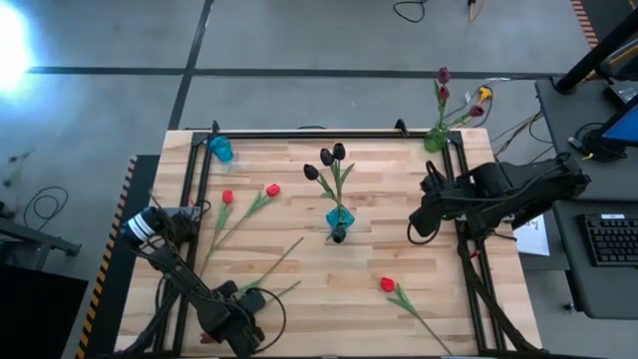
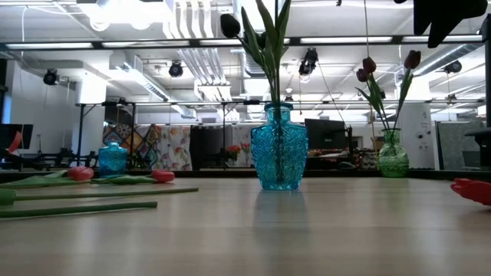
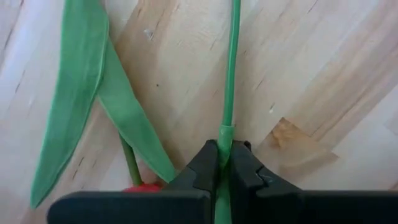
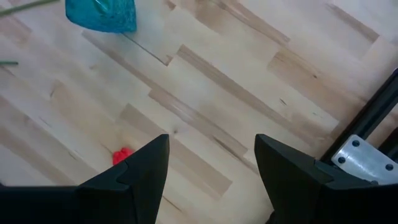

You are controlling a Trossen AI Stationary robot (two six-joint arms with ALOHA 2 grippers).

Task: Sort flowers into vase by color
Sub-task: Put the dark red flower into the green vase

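Observation:
Several artificial tulips lie on the wooden table: red ones at the left point(image 1: 227, 197) point(image 1: 272, 189) and near right point(image 1: 388, 284). Black tulips stand in the blue vase point(image 1: 339, 217) at the middle. Maroon tulips stand in the green vase point(image 1: 436, 140) at the far right. My left gripper point(image 1: 247, 297) is low at the near left, shut on a thin green stem point(image 3: 231, 74) that runs toward the middle point(image 1: 284, 257). My right gripper point(image 1: 417, 227) is open and empty, right of the blue vase, above the table. My left gripper pinches the green stem point(image 3: 225, 134) between its two fingers, just where the stem thickens. The fingers point down at the table and the stem runs straight on from between them. The stem lies low along the wood; whether it is lifted clear I cannot tell.
A small blue vase point(image 1: 220, 150) stands at the far left corner. A long leaf point(image 3: 81, 99) and a red flower head point(image 3: 140, 186) lie beside my left gripper. Another stem point(image 1: 279, 291) lies close by. A black frame rail point(image 1: 464, 229) runs along the table's right side.

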